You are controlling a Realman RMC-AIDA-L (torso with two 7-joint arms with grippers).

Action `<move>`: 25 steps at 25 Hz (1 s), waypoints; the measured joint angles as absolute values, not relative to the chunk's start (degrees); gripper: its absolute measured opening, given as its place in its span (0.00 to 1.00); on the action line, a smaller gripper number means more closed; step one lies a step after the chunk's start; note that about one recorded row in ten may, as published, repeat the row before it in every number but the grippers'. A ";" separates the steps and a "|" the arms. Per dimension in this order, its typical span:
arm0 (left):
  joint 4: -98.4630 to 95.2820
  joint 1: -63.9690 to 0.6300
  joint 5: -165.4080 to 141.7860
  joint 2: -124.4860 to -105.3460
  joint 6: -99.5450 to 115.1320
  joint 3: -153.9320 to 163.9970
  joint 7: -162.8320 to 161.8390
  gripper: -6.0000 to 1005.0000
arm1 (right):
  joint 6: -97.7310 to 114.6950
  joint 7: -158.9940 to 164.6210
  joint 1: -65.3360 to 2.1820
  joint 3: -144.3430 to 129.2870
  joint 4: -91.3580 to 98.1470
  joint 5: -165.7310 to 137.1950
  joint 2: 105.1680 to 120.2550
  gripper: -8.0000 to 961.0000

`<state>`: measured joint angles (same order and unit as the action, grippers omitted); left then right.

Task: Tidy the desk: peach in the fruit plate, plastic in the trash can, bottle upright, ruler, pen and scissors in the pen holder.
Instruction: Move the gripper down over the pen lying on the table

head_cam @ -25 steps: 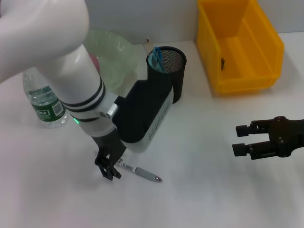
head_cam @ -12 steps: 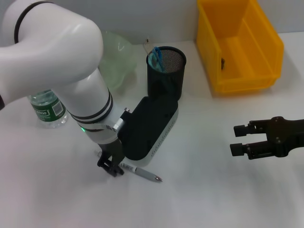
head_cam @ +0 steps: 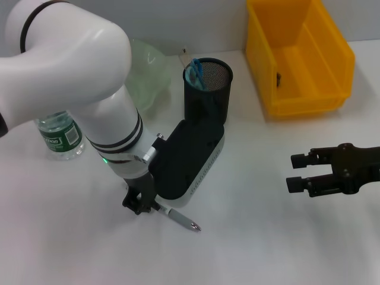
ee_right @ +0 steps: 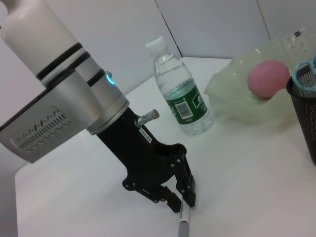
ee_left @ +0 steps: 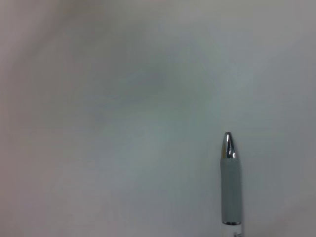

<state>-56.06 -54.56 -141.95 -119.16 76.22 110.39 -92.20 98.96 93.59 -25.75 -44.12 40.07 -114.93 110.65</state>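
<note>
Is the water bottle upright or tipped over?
Upright: the water bottle stands on its base on the table, cap on top, beside the fruit plate.

On the bench [head_cam: 249,249] I see the pen [head_cam: 178,216] lying nearest me, left of centre, with my left gripper [head_cam: 141,205] at its rear end. Behind it stands the pen holder [head_cam: 208,92], the fruit plate [head_cam: 145,74] to its left holding the peach [ee_right: 267,78]. The bottle [head_cam: 59,136] stands upright far left, the trash can [head_cam: 300,56] back right, my right gripper [head_cam: 300,173] well right of the pen.
</note>
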 joint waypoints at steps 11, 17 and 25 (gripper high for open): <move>-55.34 -54.67 -141.55 -119.18 76.29 111.09 -92.18 0.23 | 98.74 93.50 -26.42 -44.12 40.08 -114.94 110.96 0.82; -54.79 -54.67 -141.16 -119.18 75.85 111.46 -91.60 0.23 | 98.37 93.51 -26.48 -44.12 40.07 -114.97 111.44 0.82; -53.68 -54.69 -140.72 -119.18 74.41 111.49 -90.85 0.13 | 98.34 93.48 -26.80 -44.12 40.07 -114.97 111.61 0.82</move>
<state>-53.68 -54.69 -140.72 -119.18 74.41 111.49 -90.85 98.34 93.48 -26.80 -44.12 40.07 -114.97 111.61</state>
